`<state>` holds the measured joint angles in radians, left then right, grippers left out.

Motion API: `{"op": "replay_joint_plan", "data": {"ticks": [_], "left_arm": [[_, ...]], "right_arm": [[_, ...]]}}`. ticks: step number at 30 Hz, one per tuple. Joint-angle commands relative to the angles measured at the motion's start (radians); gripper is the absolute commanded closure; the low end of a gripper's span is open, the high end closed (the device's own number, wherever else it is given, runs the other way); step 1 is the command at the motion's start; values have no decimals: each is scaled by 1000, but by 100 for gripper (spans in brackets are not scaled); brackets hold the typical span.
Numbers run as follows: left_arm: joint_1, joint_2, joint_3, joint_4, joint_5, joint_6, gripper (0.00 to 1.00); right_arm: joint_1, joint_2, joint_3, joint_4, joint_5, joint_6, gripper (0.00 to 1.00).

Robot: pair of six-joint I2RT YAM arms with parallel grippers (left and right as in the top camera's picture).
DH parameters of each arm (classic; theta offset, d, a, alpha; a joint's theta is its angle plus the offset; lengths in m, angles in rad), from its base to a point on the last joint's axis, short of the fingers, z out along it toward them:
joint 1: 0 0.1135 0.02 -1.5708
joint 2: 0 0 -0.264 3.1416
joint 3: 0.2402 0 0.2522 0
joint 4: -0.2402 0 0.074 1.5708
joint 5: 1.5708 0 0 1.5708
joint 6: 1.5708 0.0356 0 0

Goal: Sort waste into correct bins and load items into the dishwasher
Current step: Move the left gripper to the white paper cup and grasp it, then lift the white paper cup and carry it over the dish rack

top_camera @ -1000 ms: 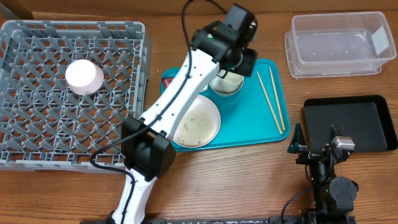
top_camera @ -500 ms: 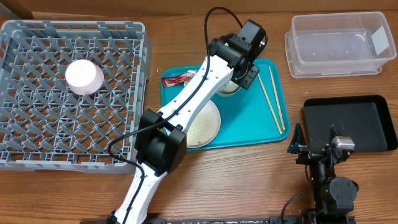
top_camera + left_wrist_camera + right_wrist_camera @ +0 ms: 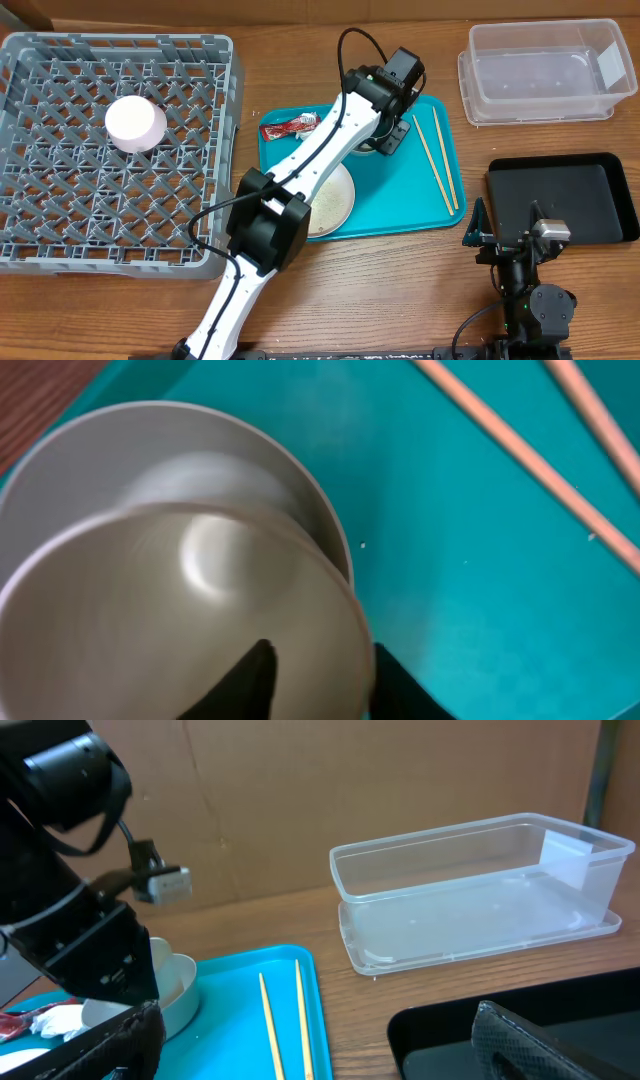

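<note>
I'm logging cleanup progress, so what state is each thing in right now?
cup: in the dish rack.
bowl: on the teal tray, left gripper astride its rim, grip unclear.
plate: on the teal tray, scraps on it.
wrapper: flat on the teal tray.
chopsticks: side by side on the teal tray.
clear tub: empty.
black tray: empty.
right gripper: open, holding nothing.

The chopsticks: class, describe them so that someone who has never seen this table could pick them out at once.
Find the teal tray in the middle of the table. Near its right edge in the overhead view lie the chopsticks, side by side. They alone are long, thin and wooden; their neighbours are round white dishes and a red wrapper.
</note>
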<state>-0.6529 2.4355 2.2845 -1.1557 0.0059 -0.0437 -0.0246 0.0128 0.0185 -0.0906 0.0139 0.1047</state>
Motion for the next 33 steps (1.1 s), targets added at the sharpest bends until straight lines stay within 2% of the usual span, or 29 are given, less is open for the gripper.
{"op": "replay_joint_plan", "data": {"ticks": [1, 5, 7, 9, 14, 18, 25, 30, 31, 33], "left_arm": [[2, 6, 19, 5, -6, 11, 73], [2, 6, 21, 13, -10, 11, 73], [2, 5, 26, 15, -10, 11, 83], [2, 3, 36, 16, -10, 10, 96], [2, 3, 119, -6, -8, -61, 96], [2, 3, 255, -85, -9, -77, 96], [53, 3, 602, -333, -16, -195, 96], [183, 3, 822, -520, 2, -264, 96], [216, 3, 851, -534, 26, -269, 96], [288, -15, 857, -534, 183, -219, 96]], "right_arm": [[-3, -10, -11, 6, -2, 4, 0], [-3, -10, -11, 6, -2, 4, 0], [-3, -10, -11, 6, -2, 4, 0], [-3, -10, -11, 6, -2, 4, 0], [-3, -10, -11, 6, -2, 4, 0], [-3, -10, -11, 6, -2, 4, 0], [-3, -10, -11, 6, -2, 4, 1], [-3, -10, -11, 6, -2, 4, 0], [-3, -10, -11, 6, -2, 4, 0], [-3, -10, -11, 6, -1, 4, 0]]}}
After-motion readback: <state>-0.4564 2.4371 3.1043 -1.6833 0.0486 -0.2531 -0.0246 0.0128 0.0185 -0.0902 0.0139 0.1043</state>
